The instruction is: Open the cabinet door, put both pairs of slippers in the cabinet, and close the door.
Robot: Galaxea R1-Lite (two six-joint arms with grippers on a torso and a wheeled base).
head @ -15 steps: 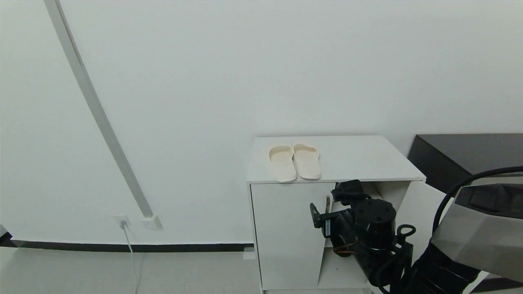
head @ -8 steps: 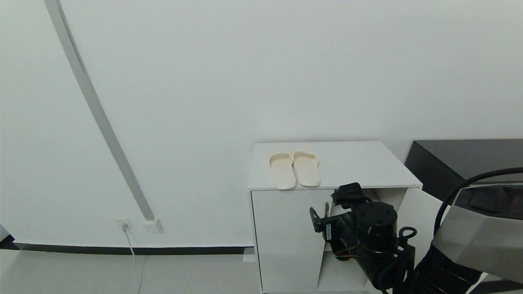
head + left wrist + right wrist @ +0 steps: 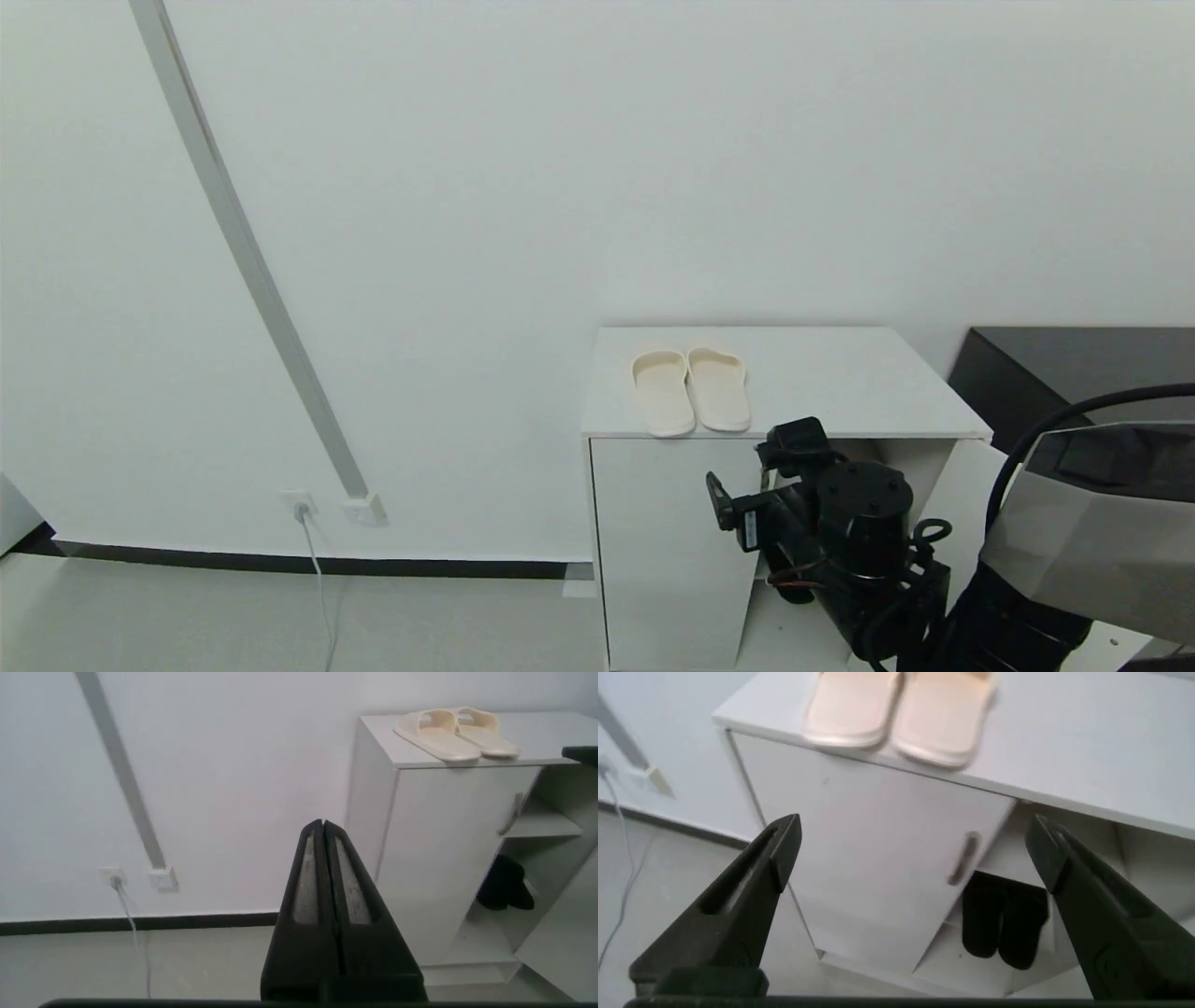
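A white cabinet stands against the wall, its left door closed and its right door swung open. One pair of cream slippers lies on the cabinet top near the front edge. A pair of black slippers stands on the lower shelf inside the open half. My right gripper hangs open in front of the cabinet, level with the left door's handle, touching nothing. Farther back to the left, my left gripper is shut and empty, facing the cabinet.
A dark table stands right of the cabinet. A grey cable duct runs slanting down the wall to a wall socket with a cord. Bare floor lies left of the cabinet.
The head camera has shifted, so the cabinet now sits slightly lower and to the right. The right arm stays in front of the open half, a little higher against the cabinet.
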